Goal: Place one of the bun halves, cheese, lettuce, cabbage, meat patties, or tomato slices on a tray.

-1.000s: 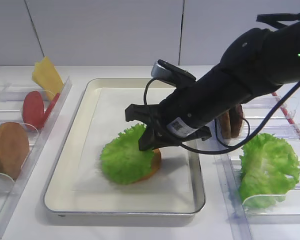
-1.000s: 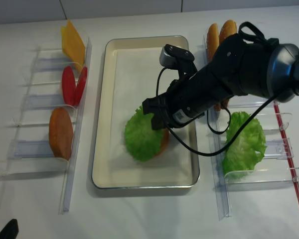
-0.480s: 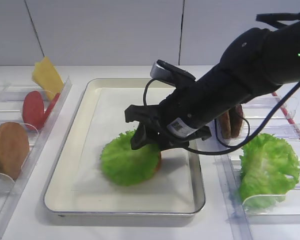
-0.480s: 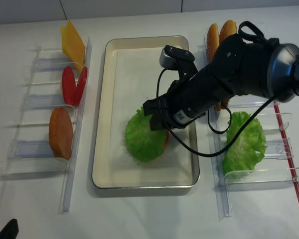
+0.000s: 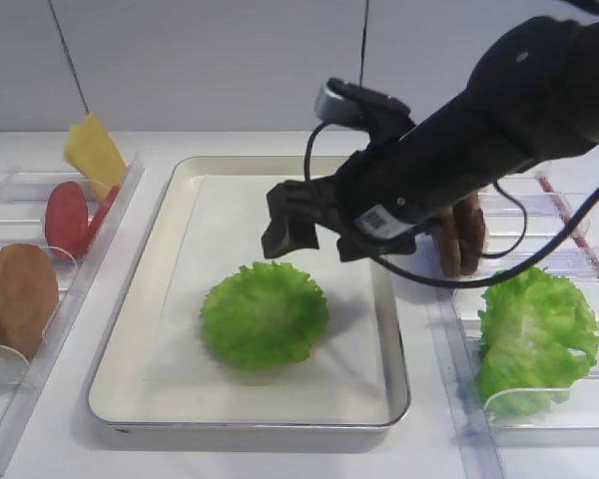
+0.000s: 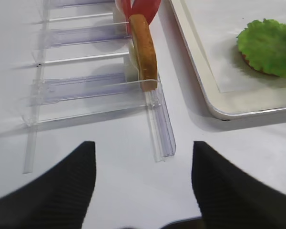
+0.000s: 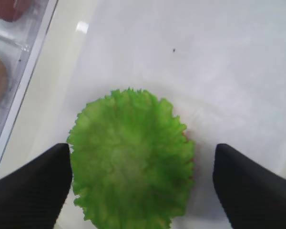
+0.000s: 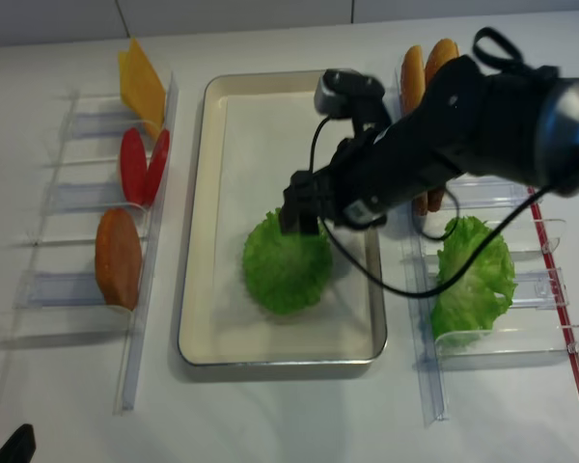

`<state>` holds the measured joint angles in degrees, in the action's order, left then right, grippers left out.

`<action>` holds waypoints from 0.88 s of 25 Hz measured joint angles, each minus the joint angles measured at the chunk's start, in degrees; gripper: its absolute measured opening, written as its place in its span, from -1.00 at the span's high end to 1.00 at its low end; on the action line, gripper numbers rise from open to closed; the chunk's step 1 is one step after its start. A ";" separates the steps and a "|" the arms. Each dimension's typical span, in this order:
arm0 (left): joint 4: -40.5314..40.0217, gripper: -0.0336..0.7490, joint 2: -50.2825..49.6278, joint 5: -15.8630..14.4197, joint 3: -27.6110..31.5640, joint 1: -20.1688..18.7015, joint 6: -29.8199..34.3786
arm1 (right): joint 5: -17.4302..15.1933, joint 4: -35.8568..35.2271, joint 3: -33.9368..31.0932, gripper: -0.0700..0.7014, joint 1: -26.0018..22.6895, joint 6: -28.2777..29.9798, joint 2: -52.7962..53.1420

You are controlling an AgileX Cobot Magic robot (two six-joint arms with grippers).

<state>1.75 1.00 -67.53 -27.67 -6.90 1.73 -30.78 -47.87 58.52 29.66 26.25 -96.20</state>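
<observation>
The frilly green lettuce [image 5: 265,314] [image 8: 287,262] lies flat on the paper-lined tray [image 5: 250,419] [image 8: 198,241], free of any grip. It covers a bun half, of which only a brown edge [image 6: 250,61] shows. My right gripper [image 5: 314,232] [image 8: 320,210] hangs open just above the lettuce. In the right wrist view its fingertips [image 7: 47,176] stand wide on either side of the leaf [image 7: 131,157], clear of it. My left gripper [image 6: 140,162] is open over bare table, left of the tray, with nothing between its fingers.
Clear plastic holders on the left carry the cheese [image 5: 93,150], tomato slices [image 5: 67,215] and a bun half [image 5: 15,294] [image 6: 143,47]. On the right, holders carry meat patties [image 5: 461,239], the cabbage [image 5: 534,334] and two buns [image 8: 425,63]. The right arm crosses the tray's right rim.
The right gripper opened, let go of the lettuce and rose. The lettuce went from tilted against the jaws to lying flat over the bun half.
</observation>
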 joint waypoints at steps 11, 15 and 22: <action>0.00 -0.14 0.00 0.00 0.00 0.00 0.00 | -2.34 36.23 0.00 -0.71 -0.59 -16.50 17.12; 0.00 -0.14 0.00 0.00 0.00 0.00 0.00 | -6.88 51.11 0.00 -0.68 -0.59 -25.20 21.44; 0.00 -0.14 0.00 0.00 0.00 0.00 0.00 | -6.25 57.50 -8.37 -0.66 -0.59 -31.44 28.93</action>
<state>1.75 1.00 -67.53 -27.67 -6.90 1.73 -37.03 9.64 50.14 29.08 -5.18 -67.27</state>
